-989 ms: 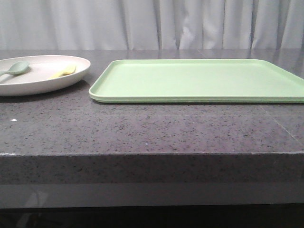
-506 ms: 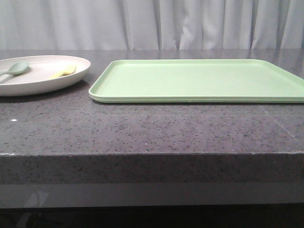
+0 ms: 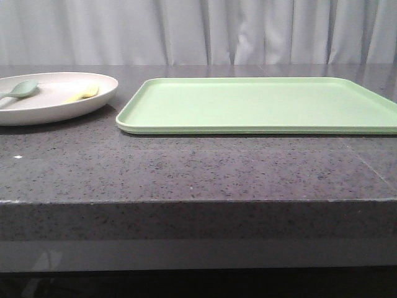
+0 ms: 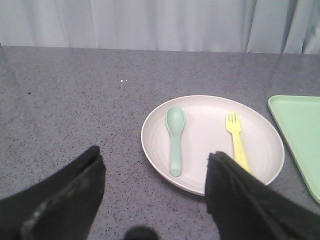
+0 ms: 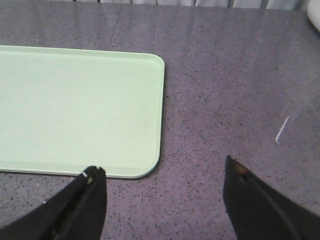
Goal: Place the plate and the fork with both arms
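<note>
Fork (image 3: 83, 94) and spoon (image 3: 20, 90) on plate (image 3: 56, 107), left of tray (image 3: 260, 105)

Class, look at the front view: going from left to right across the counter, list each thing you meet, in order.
Spoon → fork, both lying in the plate → light-green tray.

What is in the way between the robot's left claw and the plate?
Nothing visible. The left gripper hangs open just short of the plate, with only bare counter between them. On the plate lie the fork and a spoon.
</note>
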